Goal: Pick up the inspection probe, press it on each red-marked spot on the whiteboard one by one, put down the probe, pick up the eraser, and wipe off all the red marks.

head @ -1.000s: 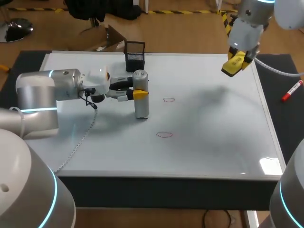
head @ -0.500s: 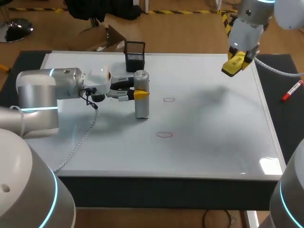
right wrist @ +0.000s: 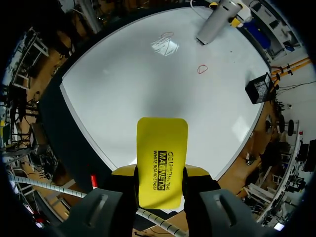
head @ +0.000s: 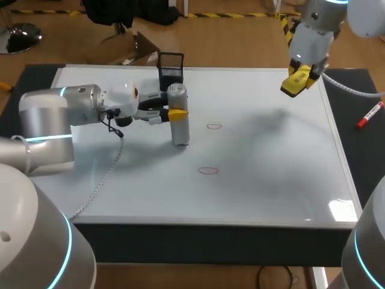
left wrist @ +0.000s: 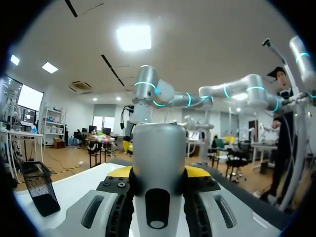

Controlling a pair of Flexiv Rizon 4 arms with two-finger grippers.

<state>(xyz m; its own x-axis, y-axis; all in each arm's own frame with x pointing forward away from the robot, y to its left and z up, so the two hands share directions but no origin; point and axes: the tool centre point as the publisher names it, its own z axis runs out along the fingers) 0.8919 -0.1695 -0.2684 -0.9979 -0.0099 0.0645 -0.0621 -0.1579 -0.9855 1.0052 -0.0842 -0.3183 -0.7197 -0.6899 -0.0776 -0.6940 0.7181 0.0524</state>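
My left gripper is shut on the grey cylindrical probe, which it holds upright just over the whiteboard. In the left wrist view the probe fills the gap between the yellow tips of the gripper. Two red marks lie to the probe's right, one close by and one nearer the front. My right gripper hangs high over the board's far right corner, shut on the yellow eraser. From there the probe and both marks show far below.
A black mesh basket stands at the board's far edge, just behind the probe. A red marker lies on the black mat to the right of the board. A cable trails across the board's left part.
My left gripper has raised the probe slightly off the board and shifted it a little toward the far edge. The right arm has stayed still.
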